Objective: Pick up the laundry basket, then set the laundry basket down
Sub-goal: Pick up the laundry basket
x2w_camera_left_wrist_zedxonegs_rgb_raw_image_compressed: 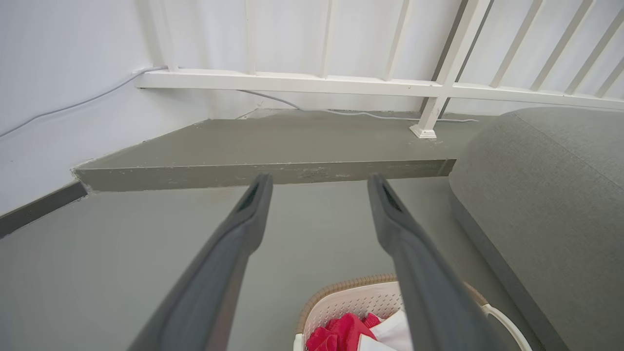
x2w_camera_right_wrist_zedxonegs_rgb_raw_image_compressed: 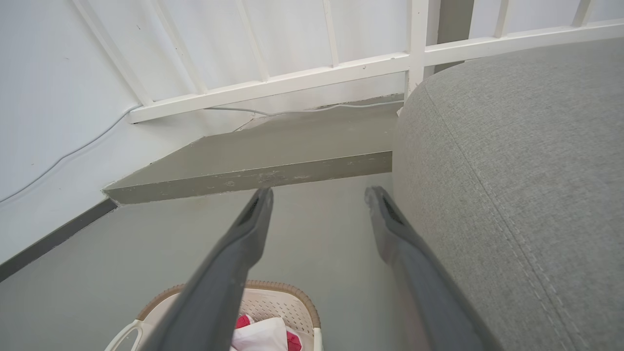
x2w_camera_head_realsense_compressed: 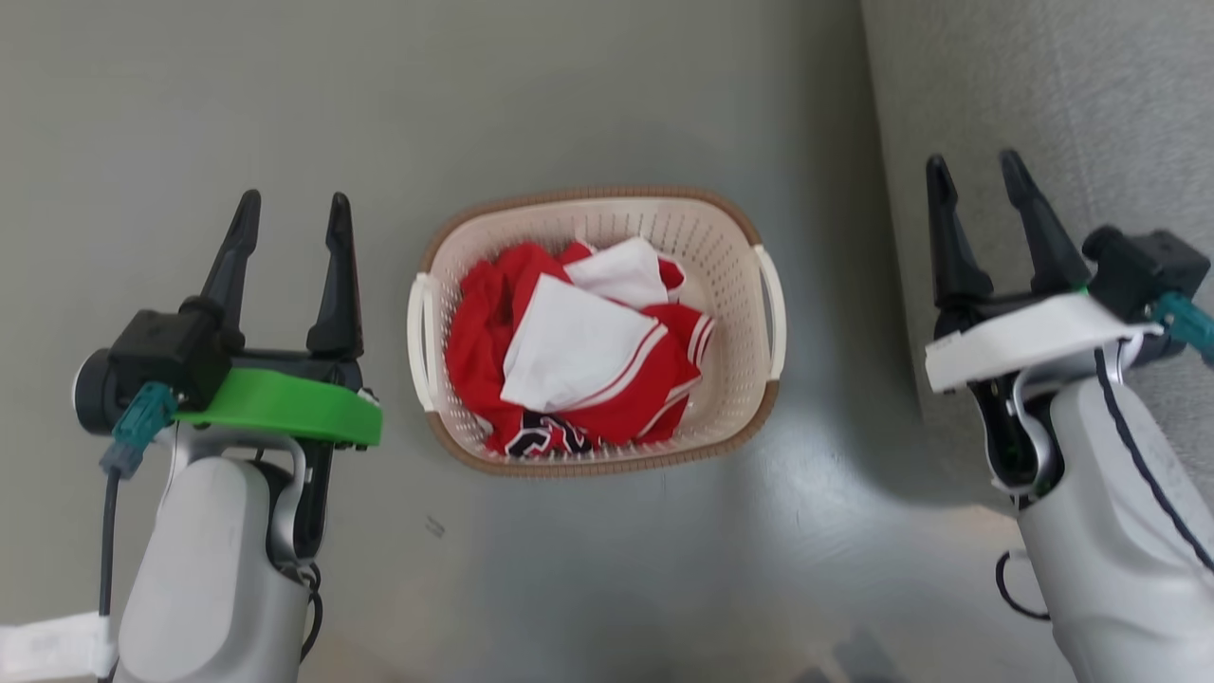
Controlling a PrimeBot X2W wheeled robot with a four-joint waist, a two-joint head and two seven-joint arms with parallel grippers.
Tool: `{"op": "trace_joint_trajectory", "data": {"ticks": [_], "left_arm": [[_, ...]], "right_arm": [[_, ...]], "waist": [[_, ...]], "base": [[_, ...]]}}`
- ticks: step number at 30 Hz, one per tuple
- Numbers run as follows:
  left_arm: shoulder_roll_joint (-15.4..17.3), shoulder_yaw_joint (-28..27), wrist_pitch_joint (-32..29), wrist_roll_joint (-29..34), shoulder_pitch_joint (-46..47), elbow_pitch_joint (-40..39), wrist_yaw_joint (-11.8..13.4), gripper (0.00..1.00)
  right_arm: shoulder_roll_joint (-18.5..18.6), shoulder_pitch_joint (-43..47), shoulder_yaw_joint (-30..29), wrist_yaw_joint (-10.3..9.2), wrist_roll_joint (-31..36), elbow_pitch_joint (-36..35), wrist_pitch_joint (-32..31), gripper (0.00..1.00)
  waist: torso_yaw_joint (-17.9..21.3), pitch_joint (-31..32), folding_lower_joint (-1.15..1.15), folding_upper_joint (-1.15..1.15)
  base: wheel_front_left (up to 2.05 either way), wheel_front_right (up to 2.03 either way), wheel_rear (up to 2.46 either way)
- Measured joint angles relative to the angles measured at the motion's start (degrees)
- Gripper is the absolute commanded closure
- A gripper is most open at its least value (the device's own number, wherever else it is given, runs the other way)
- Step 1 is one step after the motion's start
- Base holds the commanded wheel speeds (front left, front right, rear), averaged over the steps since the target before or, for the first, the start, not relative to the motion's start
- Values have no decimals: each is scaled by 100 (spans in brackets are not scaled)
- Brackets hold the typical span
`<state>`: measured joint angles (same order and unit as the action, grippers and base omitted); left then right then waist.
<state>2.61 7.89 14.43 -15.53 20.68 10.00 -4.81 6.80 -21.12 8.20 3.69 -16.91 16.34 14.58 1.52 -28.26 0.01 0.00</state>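
the laundry basket (x2w_camera_head_realsense_compressed: 728, 277) lies between my left jaws and right jaws, both spread and empty, its long axis running from one to the other, left jaws nearer.

Right gripper (x2w_camera_right_wrist_zedxonegs_rgb_raw_image_compressed: 318, 192) hung with its two dark fingers spread wide and nothing between them, above a bare grey floor (x2w_camera_right_wrist_zedxonegs_rgb_raw_image_compressed: 97, 292). Below and to the left of the fingertips stood the laundry basket (x2w_camera_right_wrist_zedxonegs_rgb_raw_image_compressed: 278, 307), its brown rim partly hidden behind the left finger, with red and white clothes (x2w_camera_right_wrist_zedxonegs_rgb_raw_image_compressed: 261, 336) inside. A grey upholstered cushion (x2w_camera_right_wrist_zedxonegs_rgb_raw_image_compressed: 512, 170) rose just beside the right finger. Beyond the fingertips ran a low grey step (x2w_camera_right_wrist_zedxonegs_rgb_raw_image_compressed: 253, 178), with a white railing (x2w_camera_right_wrist_zedxonegs_rgb_raw_image_compressed: 292, 80) above it and a thin white cable (x2w_camera_right_wrist_zedxonegs_rgb_raw_image_compressed: 73, 152) trailing along the white wall (x2w_camera_right_wrist_zedxonegs_rgb_raw_image_compressed: 58, 73).
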Motion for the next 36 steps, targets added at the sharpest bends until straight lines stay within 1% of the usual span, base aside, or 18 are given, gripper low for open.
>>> {"op": "trace_joint_trajectory", "data": {"ticks": [2,7,14,22,29,36], "left_arm": [[-3,23,0,-19,76,77,-9,0],[-18,147,0,-24,304,260,-31,0],[-27,154,-10,-103,551,686,-56,0],[-38,156,-37,-120,914,1147,-74,0],[-51,163,-189,-188,1204,1615,-79,0],[-75,191,-287,-245,1556,2048,-116,0]], "right_arm": [[-1,-121,14,33,10,53,0,0],[-35,-382,33,34,26,207,0,0],[-99,-720,137,51,26,494,0,0],[-148,-1031,241,52,25,1012,-111,0],[-186,-1403,331,52,25,1396,-255,0],[-220,-1714,408,52,24,1926,-411,0]], "waist": [[1,-130,0,0],[-4,-447,0,0],[-30,-859,0,0],[-63,-1271,0,0],[-93,-1593,0,0],[-121,-1893,0,0]], "base": [[0,0,0],[0,0,0],[0,0,0],[0,0,0],[0,0,0],[0,0,0]]}}
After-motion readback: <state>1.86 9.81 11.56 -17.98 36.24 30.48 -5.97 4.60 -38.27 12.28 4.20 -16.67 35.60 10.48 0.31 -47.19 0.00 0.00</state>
